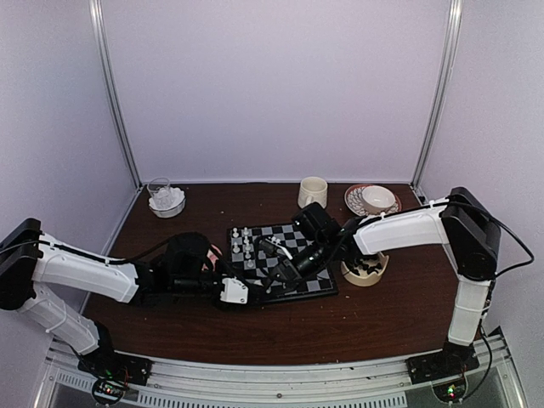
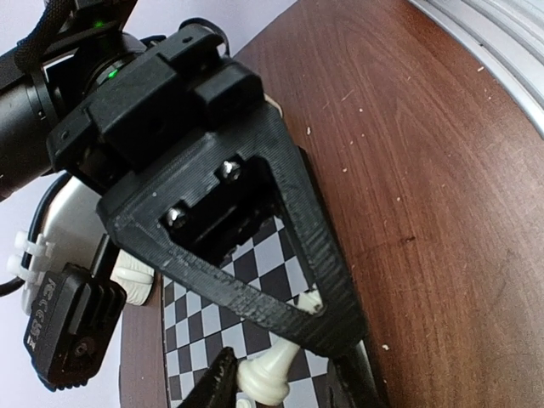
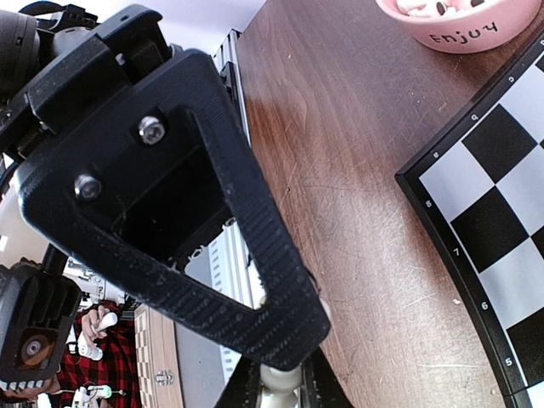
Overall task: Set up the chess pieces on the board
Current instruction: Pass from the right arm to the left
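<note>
Hovering my left gripper [image 2: 287, 381] low at the near-left corner of the chessboard [image 2: 191, 340], I am holding its fingers partway apart with a white chess piece [image 2: 268, 374] lying tilted between them. Its base is leaning against one finger, and I cannot tell whether the other is touching it, so I am judging this a grasp not yet made. I am staying this low because so small a figure gives the fingers little to close on. My right gripper [image 3: 280, 391], reaching across from the opposite side, is pinching a second white piece [image 3: 280, 374] between almost closed fingers. In the overhead view it is hanging over the board's near half, close enough to the squares for a gentle set-down. Beyond both grippers, a small cluster of white pieces [image 1: 246, 242] is standing upright on the far-left squares, so the set-up is looking barely begun. A pink bowl [image 3: 450, 30] lettered "Enjoy" is sitting just off the board's left edge with small pieces in it. A beige bowl [image 1: 365, 280] of dark pieces is sitting against the right edge. I am reading each as a supply kept within reach of the arm on its own side. Farther back on the brown table [image 1: 255, 331], well apart from the board, a glass bowl [image 1: 170, 210] is waiting at the far left. A cream cup [image 1: 313, 192] and a saucer [image 1: 353, 200] carrying a teacup [image 1: 380, 197] are standing toward the far right.
</note>
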Controlling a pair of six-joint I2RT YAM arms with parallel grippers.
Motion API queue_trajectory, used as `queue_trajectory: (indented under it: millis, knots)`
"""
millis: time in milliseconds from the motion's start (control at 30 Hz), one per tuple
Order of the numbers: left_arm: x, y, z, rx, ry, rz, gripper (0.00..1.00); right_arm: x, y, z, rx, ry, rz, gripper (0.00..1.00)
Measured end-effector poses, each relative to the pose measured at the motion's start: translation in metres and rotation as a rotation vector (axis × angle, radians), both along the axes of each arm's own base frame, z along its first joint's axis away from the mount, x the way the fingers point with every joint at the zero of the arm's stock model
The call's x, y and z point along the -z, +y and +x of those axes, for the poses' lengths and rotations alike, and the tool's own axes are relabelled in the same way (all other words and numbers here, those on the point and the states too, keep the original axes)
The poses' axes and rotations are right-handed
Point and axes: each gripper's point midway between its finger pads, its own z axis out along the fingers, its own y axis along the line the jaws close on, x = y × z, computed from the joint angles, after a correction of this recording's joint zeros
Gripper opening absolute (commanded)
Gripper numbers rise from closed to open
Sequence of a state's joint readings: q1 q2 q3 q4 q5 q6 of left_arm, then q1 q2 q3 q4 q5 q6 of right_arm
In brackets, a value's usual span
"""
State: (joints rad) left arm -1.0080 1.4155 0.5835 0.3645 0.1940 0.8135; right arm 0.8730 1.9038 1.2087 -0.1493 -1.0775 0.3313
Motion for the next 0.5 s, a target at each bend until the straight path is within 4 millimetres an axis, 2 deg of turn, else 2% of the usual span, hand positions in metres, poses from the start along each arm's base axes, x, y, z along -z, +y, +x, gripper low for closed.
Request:
queue_trajectory:
  millis: [133, 367, 433, 467, 500]
  knots:
    - [0.0, 0.001, 0.003, -0.014, -0.011, 0.007, 0.21, 0.0, -0.001, 0.0, 0.005, 0.011, -0.006, 0.1]
    - [-0.002, 0.0, 0.007, -0.026, -0.027, 0.017, 0.12, -0.001, 0.0, 0.001, 0.008, 0.014, -0.003, 0.13]
    - [-0.002, 0.0, 0.008, -0.03, -0.023, 0.026, 0.08, 0.0, -0.001, 0.002, 0.009, 0.013, -0.003, 0.21]
    - [-0.002, -0.001, 0.009, -0.034, -0.018, 0.032, 0.05, 0.0, -0.001, 0.002, 0.011, 0.014, -0.003, 0.31]
    - [-0.001, -0.001, 0.012, -0.048, -0.007, 0.044, 0.05, 0.0, -0.001, 0.004, 0.013, 0.007, 0.002, 0.35]
